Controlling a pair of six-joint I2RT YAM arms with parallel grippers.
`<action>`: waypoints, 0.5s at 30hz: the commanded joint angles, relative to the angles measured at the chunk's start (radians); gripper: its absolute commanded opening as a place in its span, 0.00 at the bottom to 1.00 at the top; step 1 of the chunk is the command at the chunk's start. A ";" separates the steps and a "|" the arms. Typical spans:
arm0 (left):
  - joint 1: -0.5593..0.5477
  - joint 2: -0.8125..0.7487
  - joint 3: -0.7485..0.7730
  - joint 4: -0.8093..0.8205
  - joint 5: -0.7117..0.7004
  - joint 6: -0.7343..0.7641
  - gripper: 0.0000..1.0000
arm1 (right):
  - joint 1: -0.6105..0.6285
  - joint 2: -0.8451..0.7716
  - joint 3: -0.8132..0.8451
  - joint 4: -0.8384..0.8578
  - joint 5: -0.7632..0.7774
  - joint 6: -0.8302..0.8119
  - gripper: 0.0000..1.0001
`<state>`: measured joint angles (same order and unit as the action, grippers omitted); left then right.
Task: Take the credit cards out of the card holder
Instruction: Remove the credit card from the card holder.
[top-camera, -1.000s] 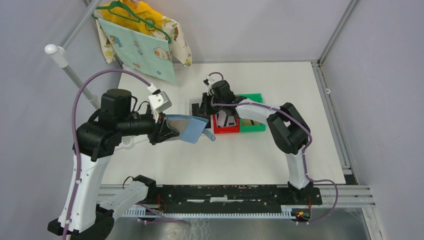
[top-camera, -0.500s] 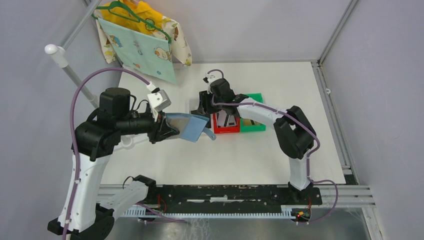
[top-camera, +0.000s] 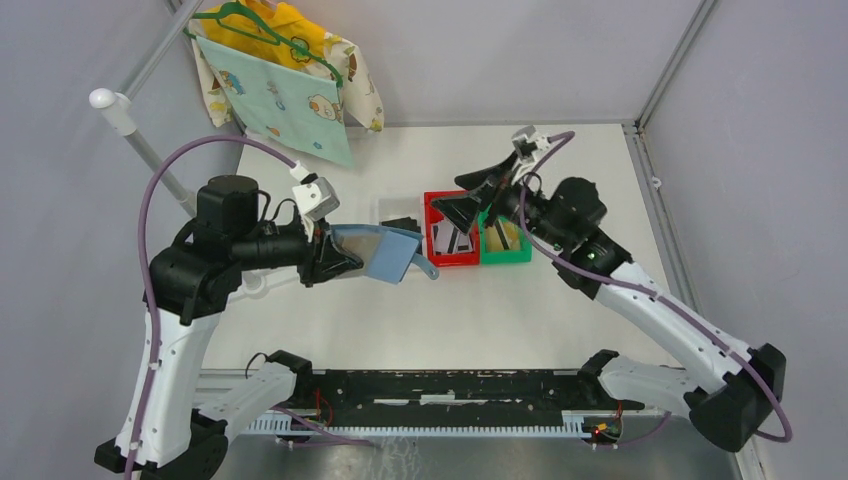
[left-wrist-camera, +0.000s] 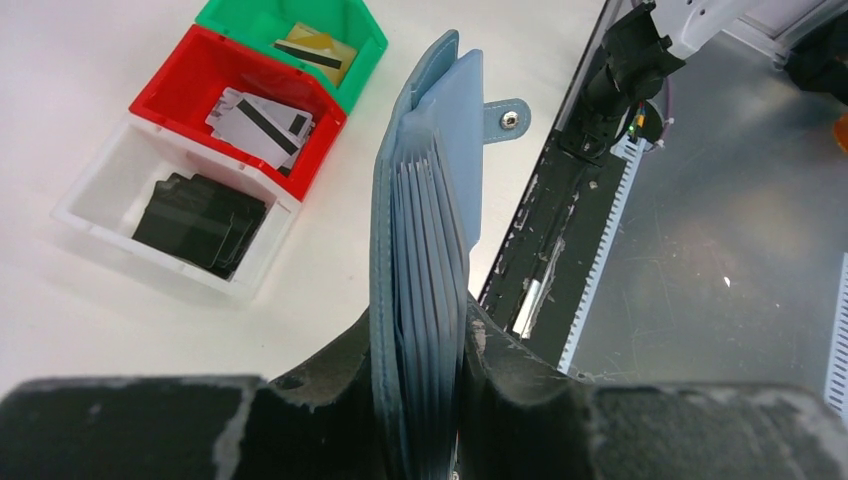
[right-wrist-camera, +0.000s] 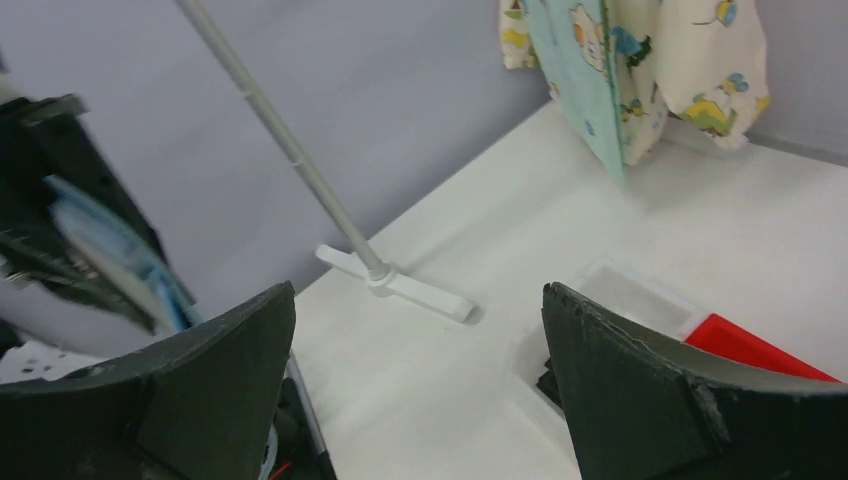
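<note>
Left jaws clamped, slate-blue card holder (left-wrist-camera: 425, 250) fanned

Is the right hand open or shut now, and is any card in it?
Open and empty. In the right wrist view, the right hand has its fingers wide apart, and nothing is held between them.

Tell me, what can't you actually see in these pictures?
- Cards left in the card holder: the left wrist view shows it edge-on with the pockets pressed together; the top view is too small.
- Number of black cards in the white bin: stacked, overlapping.
- Red bin in the right wrist view: mostly cut off by a black finger and the frame edge.
</note>
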<state>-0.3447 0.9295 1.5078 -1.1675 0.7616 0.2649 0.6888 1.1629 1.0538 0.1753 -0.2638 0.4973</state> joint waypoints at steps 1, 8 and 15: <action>-0.001 0.016 -0.012 0.065 0.072 -0.050 0.02 | -0.018 -0.078 -0.157 0.286 -0.228 0.173 0.98; -0.001 0.062 0.004 -0.006 0.183 -0.026 0.02 | 0.073 -0.058 -0.182 0.445 -0.344 0.274 0.98; -0.002 0.079 0.022 -0.045 0.245 -0.012 0.02 | 0.180 -0.006 -0.180 0.479 -0.365 0.268 0.98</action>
<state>-0.3447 1.0119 1.4963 -1.2041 0.9142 0.2535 0.8444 1.1492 0.8421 0.5480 -0.5888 0.7486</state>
